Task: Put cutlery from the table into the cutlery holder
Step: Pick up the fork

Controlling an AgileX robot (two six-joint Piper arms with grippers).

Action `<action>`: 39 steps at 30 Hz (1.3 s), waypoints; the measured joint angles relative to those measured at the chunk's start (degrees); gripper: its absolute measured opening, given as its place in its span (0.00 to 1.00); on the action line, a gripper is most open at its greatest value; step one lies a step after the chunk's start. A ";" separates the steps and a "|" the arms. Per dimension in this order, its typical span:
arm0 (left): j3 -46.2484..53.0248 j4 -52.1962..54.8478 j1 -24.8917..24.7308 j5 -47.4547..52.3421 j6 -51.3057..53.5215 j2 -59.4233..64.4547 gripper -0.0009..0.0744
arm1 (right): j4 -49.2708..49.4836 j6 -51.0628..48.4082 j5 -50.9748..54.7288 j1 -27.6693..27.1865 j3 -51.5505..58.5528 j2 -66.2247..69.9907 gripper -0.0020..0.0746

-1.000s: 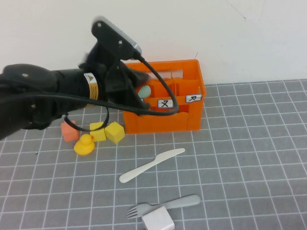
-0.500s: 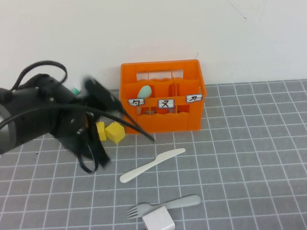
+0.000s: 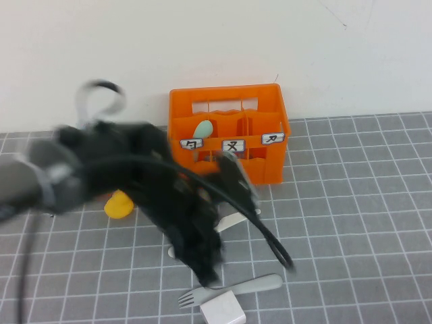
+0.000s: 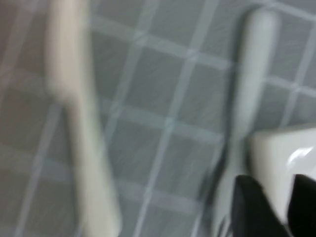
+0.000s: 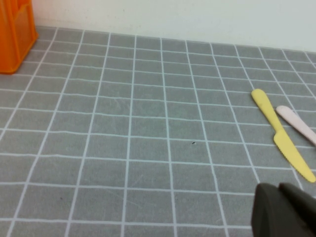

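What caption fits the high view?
Left claw swings down over knife and fork; spoon stands in the crate.

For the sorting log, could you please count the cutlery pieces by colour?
Cream-white knife: 1
Mint-green spoon: 1
Grey fork: 1
Yellow knife: 1
Pink piece: 1
Total: 5
Left gripper hovers over the fork and white block; right gripper sits apart, near the yellow knife.

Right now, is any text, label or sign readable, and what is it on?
Three white labels on the cutlery holder: black marks, no readable words.
Nothing else carries text.
Left gripper is over the fork; right gripper is parked above the table.
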 joint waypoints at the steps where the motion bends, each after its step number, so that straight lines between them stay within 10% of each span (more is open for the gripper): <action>1: 0.00 0.00 -1.41 -0.48 0.67 0.77 0.25 | 0.00 0.00 0.00 0.00 0.00 0.00 0.02; 7: -0.25 1.84 -10.10 -7.68 0.37 7.15 0.54 | 0.00 0.00 0.00 0.00 0.00 0.00 0.02; 20: -8.23 7.12 -11.86 -9.28 -5.61 14.65 0.57 | 0.00 0.00 0.00 0.00 0.00 0.00 0.02; 39: -8.61 10.18 -11.86 -7.58 -8.20 18.06 0.23 | 0.00 0.00 0.00 0.00 0.00 0.00 0.02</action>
